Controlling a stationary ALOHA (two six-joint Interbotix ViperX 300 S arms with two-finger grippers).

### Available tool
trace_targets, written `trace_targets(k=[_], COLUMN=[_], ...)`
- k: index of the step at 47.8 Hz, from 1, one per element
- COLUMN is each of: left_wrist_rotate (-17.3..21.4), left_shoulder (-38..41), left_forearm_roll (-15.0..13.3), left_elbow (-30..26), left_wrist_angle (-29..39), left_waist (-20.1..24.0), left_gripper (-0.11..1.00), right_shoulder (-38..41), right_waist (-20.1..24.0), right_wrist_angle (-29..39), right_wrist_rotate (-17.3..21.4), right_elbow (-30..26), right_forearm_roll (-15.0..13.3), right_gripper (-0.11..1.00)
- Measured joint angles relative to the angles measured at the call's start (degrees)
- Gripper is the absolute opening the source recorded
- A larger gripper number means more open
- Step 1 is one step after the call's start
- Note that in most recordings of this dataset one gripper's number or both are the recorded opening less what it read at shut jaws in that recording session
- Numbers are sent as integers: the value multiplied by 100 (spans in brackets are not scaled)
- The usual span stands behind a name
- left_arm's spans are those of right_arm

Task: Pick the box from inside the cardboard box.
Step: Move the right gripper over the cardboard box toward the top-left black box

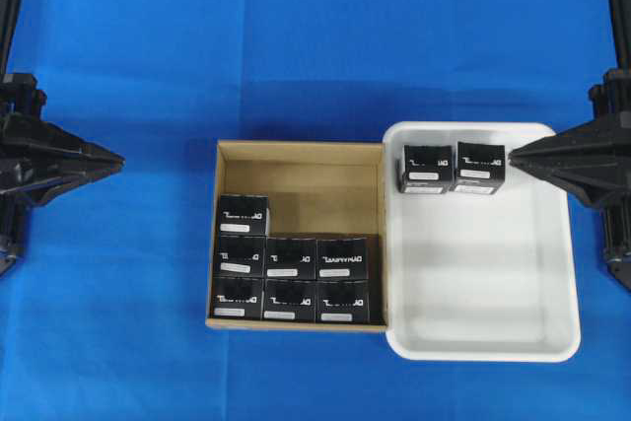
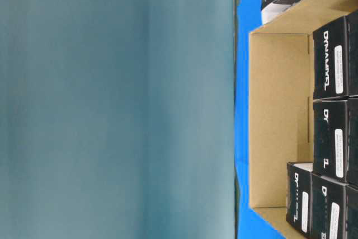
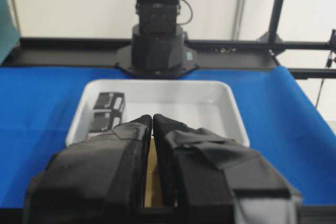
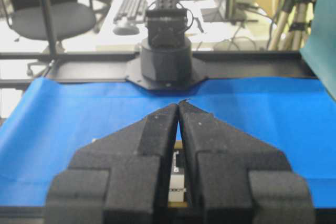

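The brown cardboard box [image 1: 296, 153] sits mid-table and holds several black boxes [image 1: 243, 215] with white lettering, packed along its left and front sides; its back right part is bare. The table-level view shows the same boxes [image 2: 334, 60] against the tan wall [image 2: 279, 121]. My left gripper [image 1: 118, 158] hovers far left of the carton, shut and empty; in its wrist view the gripper [image 3: 152, 117] has its tips touching. My right gripper [image 1: 511, 155] is shut and empty, its tip beside the tray's right-hand black box; its wrist view shows the gripper [image 4: 178, 103] with tips together.
A white plastic tray [image 1: 552, 273] lies against the carton's right side, with two black boxes [image 1: 454, 167] in its back left corner; the left wrist view shows the tray [image 3: 233, 111] too. Blue cloth [image 1: 118, 66] covers the table. Arm bases stand at both side edges.
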Motion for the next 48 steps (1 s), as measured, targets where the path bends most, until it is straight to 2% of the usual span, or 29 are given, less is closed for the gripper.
trace_targets(k=[2, 5, 9, 12, 22, 28, 40, 48], left_wrist_rotate=[-18, -88, -149, -158, -176, -185, -193, -185], left_shoulder=[9, 62, 97, 105, 105, 105, 105, 105], left_forearm_roll=[18, 44, 53, 62, 62, 62, 62, 70], left_elbow=[0, -35, -193, -352, -686, -747, -844, -844], left_wrist_angle=[97, 378, 896, 1345, 2452, 2909, 3463, 3709], left_waist=[9, 26, 35, 35, 44, 53, 53, 53], left_gripper=[13, 4, -1, -2, -2, -2, -2, -2], right_shoulder=[18, 105, 352, 615, 1688, 2531, 4280, 5212], right_waist=[0, 0, -26, -53, -79, -79, -105, -202], right_wrist_angle=[0, 193, 721, 1274, 2742, 3647, 5572, 6478], right_wrist_rotate=[53, 149, 272, 334, 378, 563, 615, 501], right_elbow=[-18, -105, -343, -624, -1608, -2364, -4025, -5106], right_forearm_roll=[9, 255, 615, 729, 800, 870, 879, 756], right_gripper=[13, 5, -1, -2, -2, -2, -2, -1])
